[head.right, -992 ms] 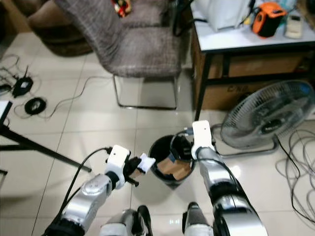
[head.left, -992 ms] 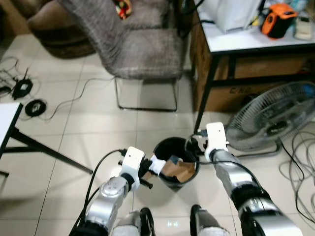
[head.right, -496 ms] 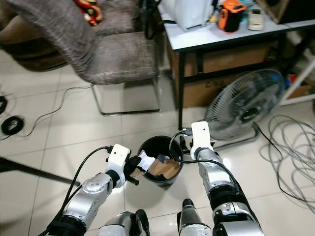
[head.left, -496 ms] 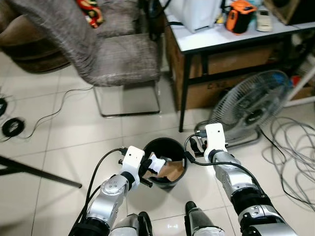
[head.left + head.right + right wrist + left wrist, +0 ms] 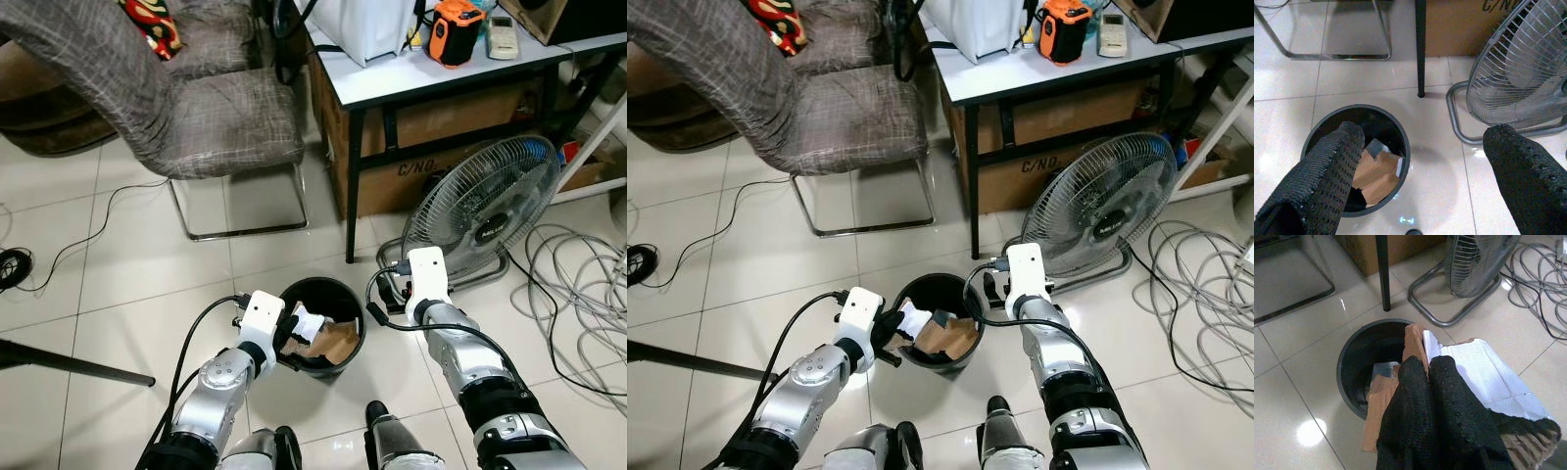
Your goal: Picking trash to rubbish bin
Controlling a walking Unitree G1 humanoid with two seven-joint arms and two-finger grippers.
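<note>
The left claw point(image 5: 1430, 396) pinches a crumpled white paper point(image 5: 1484, 377) with brown card against it, held over the 9 o'clock rim of the black rubbish bin point(image 5: 345, 294). The bin stands on the tiled floor point(image 5: 127, 313) and holds brown cardboard point(image 5: 333, 343) and a pale scrap. The right claw point(image 5: 1420, 166) hangs spread wide, just beyond the bin's 3 o'clock edge. A standing fan point(image 5: 480, 211) sits at 2 o'clock, a bench leg point(image 5: 353, 186) at 12, and loose cables point(image 5: 578, 284) lie further at 3.

black bin point(image 5: 349, 299), brown-and-white trash point(image 5: 323, 338)
</note>
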